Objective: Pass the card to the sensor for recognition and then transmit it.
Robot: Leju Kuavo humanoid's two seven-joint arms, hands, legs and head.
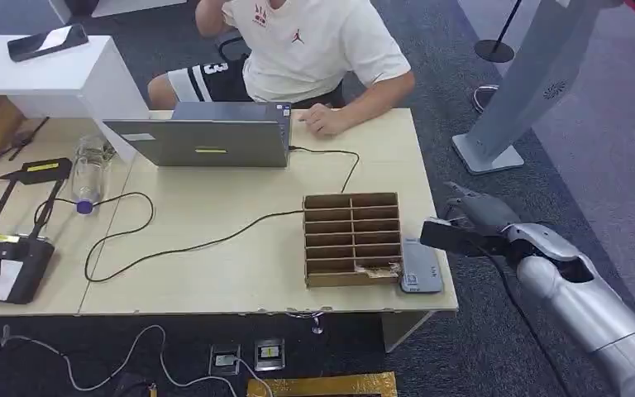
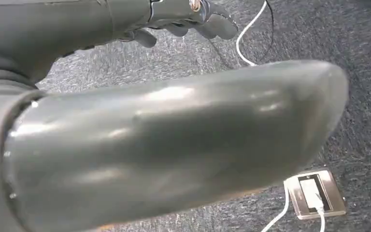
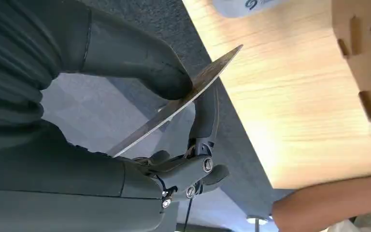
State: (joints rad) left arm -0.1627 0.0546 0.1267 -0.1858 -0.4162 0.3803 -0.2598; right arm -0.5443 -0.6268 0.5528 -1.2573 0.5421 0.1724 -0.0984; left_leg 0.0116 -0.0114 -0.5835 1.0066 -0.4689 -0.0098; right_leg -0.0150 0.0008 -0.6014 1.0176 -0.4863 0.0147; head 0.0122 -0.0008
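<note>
- While the silver right arm reaches in from the lower right of the head view, we see the right robot hand [image 1: 473,222] pinching a thin dark flat card [image 1: 452,239] just off the right edge of the pale wooden desk [image 1: 215,215].
- In the right wrist view we see the card [image 3: 183,99] edge-on, clamped between the thick grey thumb [image 3: 140,58] and a darker finger beneath it, so the right robot hand [image 3: 174,121] is grasping the card.
- We find the card held in the air beside the desk, near a flat light grey sensor pad [image 1: 421,266] that lies on the desk's right front part.
- The sensor pad touches the right side of a brown cardboard sorting box with slotted compartments [image 1: 352,238].
- In the left wrist view we see the left robot hand [image 2: 188,17] above grey carpet; its fingers look extended with nothing in them, so we read it as open.
- A metal floor socket with a white cable plugged in [image 2: 315,192] sits in the carpet below it.
- We see a grey open laptop [image 1: 207,136] at the far side of the desk, with a black cable [image 1: 174,248] running across the top.
- A person in a white T-shirt [image 1: 314,45] sits behind the laptop, one hand resting on the desk.
- A clear plastic bottle [image 1: 89,172] lies at the left, near a black device [image 1: 4,260].
</note>
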